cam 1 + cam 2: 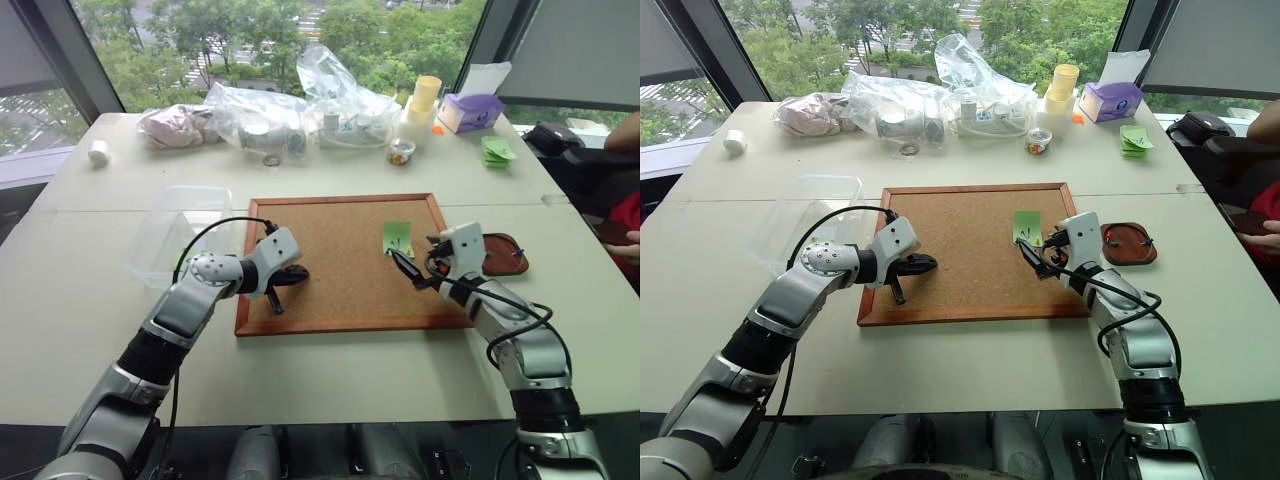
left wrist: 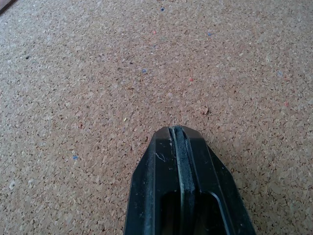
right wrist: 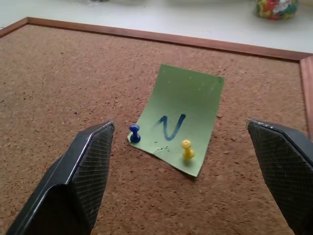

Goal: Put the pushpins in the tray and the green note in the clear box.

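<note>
We are lining the wide-open, empty right claw (image 3: 181, 161) up on the yellow pushpin (image 3: 134, 133) at the green note (image 3: 181, 117) corner (left claw (image 2: 180, 147) shut, empty); next, pinch and pull.

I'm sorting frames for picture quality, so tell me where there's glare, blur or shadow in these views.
Left eye view: the bright window washes out the far clear plastic bags. Right wrist view: the pale green paper note with its blue pushpin and yellow pushpin is sharp, but the open right claw fingers are soft. Left wrist view: the shut left claw casts a shadow on the wood-framed corkboard.
</note>
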